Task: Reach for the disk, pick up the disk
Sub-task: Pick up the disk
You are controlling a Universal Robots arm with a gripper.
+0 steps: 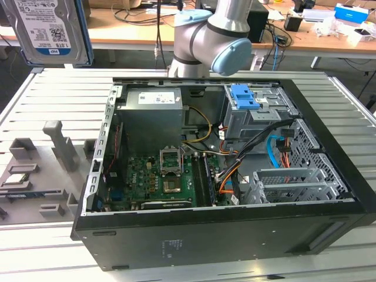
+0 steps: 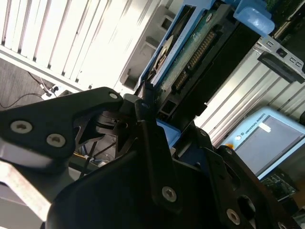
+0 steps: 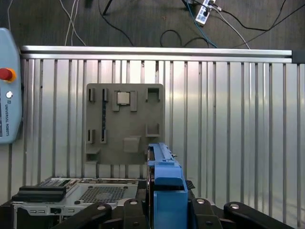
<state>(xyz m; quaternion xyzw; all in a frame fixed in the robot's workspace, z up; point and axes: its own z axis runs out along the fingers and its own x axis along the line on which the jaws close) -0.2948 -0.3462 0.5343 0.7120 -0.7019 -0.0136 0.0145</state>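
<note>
The claw (image 3: pixel 165 191) is closed on the disk (image 3: pixel 164 167). In both wrist views its black fingers (image 2: pixel 148 119) press on either side of the drive, w/ the blue side rail sitting right betw. them. In the first wrist view the disk shows edge-on, sticking straight out past the fingertips. In the second wrist view the disk (image 2: pixel 190 52) shows its circuit-board side and connector row, running out from the claw (image 2: pixel 171 129) w/ a blue rail along the edge. In the exterior view the disk (image 1: pixel 50 26) hangs upright in the air, label side showing, clear of the table and well apart from the open PC case (image 1: pixel 235 235). The UR arm (image 1: pixel 205 35) stands behind that case. Under the claw in the first wrist view lies the slatted alu table (image 3: pixel 228 119) w/ the grey fixture tray (image 3: pixel 124 124) on it, a small square chip in one of its pockets. The case top (image 3: pixel 95 193) sits just beside the claw, lower down. The teach pendant (image 3: pixel 9 105) lies off to one side at the table edge. Inside the case in the exterior view, the blue bracket (image 1: pixel 244 97) sits on the grey drive cage, far from the claw's load.
</note>
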